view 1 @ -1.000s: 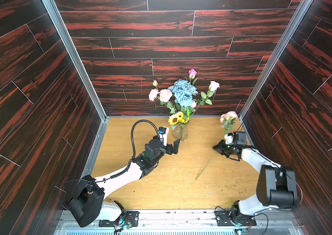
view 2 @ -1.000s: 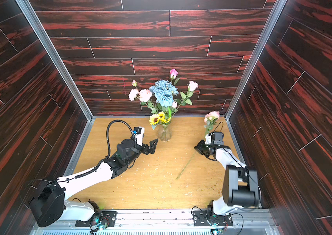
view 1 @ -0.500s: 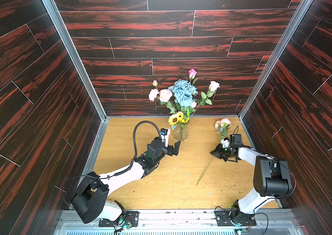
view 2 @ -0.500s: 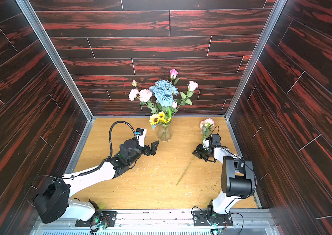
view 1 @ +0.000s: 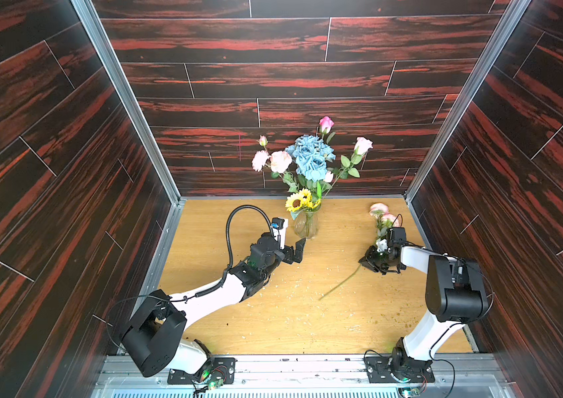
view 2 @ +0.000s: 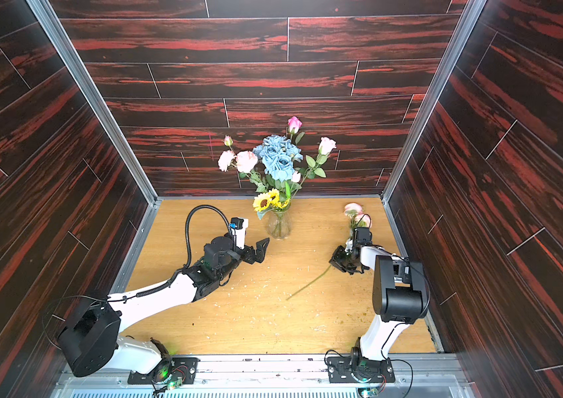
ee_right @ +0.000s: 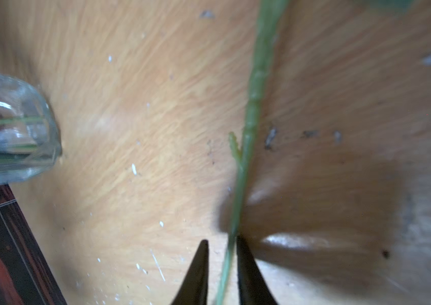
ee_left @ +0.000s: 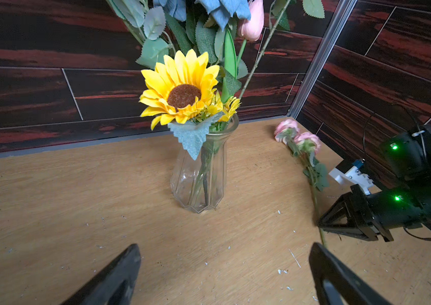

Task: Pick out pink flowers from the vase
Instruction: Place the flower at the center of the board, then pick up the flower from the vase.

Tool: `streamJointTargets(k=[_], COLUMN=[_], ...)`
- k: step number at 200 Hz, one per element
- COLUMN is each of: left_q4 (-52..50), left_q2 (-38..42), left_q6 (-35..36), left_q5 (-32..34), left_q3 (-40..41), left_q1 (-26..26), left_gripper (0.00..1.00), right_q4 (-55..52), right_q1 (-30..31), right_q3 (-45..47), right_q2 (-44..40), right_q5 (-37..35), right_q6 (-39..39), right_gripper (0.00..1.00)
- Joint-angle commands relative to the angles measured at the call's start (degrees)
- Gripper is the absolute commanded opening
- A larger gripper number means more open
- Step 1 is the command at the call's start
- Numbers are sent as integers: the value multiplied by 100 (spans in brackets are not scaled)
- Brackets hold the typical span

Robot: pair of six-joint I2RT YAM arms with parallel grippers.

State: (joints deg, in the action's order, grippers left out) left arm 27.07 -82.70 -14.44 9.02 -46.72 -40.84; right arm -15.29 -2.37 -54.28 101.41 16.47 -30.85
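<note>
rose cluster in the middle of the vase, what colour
Light blue; the rose cluster shows best in a top view.

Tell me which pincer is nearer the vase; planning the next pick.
Left. The left pincer hovers before the vase; the right pincer straddles the lying pink flower, farther off.

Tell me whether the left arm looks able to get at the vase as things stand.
Probably yes. The left gripper is open and faces the vase, with only bare table between them. The sunflower overhangs the neck, but the glass body below is clear.
</note>
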Motion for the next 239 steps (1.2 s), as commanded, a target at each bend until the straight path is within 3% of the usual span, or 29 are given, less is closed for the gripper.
streamJointTargets(k=[1, 28, 80, 114, 134, 172, 209, 239], left_q4=[75, 45, 2, 468, 881, 2142, 1839, 1886], left_q2=[137, 61, -144, -373, -353, -478, -725, -1014], left_q6=[1, -16, 39, 60, -88, -153, -10, -301], left_q5=[127, 283, 1048, 1616, 1435, 979, -208, -933], left_q3=[44, 8, -11, 107, 220, 322, -416, -1001], left_q1=[-11, -10, 15, 150, 404, 941, 1370, 1467], left_gripper=[100, 100, 100, 100, 100, 100, 100, 100], right_q4=[-338, -625, -920, -660, -72, 1477, 2052, 2124], right_q1=[24, 162, 548, 1170, 1387, 1462, 1716, 1932], right_q3=[-91, -92, 128, 302, 594, 1560, 2091, 2295], right_q2=[4, -304, -1360, -2137, -2615, -3110, -3690, -4120], right_q5=[-327, -728, -1216, -1602, -1682, -1366, -1428, -1687], right_q6=[130, 153, 181, 450, 596, 422, 265, 220], right_gripper=[25, 31, 70, 82, 88, 89, 89, 88])
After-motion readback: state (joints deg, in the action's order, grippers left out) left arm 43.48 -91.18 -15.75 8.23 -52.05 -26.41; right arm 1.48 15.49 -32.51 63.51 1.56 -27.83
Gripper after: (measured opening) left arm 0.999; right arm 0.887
